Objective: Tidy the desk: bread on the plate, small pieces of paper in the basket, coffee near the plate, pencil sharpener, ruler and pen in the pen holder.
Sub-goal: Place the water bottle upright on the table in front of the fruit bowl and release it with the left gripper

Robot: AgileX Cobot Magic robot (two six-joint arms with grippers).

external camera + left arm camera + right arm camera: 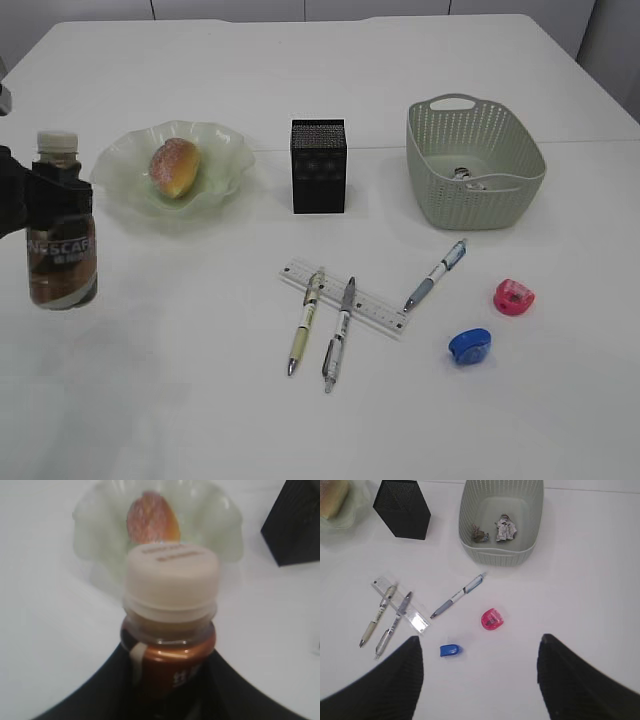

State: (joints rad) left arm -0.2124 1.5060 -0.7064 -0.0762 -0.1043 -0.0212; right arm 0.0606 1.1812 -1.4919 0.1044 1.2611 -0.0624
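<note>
Left wrist view shows the left gripper holding the coffee bottle tight by its neck, with dark jaws on both sides. The bottle is held upright in the air over the left side of the white table, close to the green plate. The bread sits on that plate. The right gripper has its jaws wide apart and holds nothing. Under it lie a red pencil sharpener and a blue pencil sharpener, near each other. One pen lies alone. Two other pens lie across the ruler. The black pen holder stands between the plate and the basket. Two paper scraps are in the basket.
</note>
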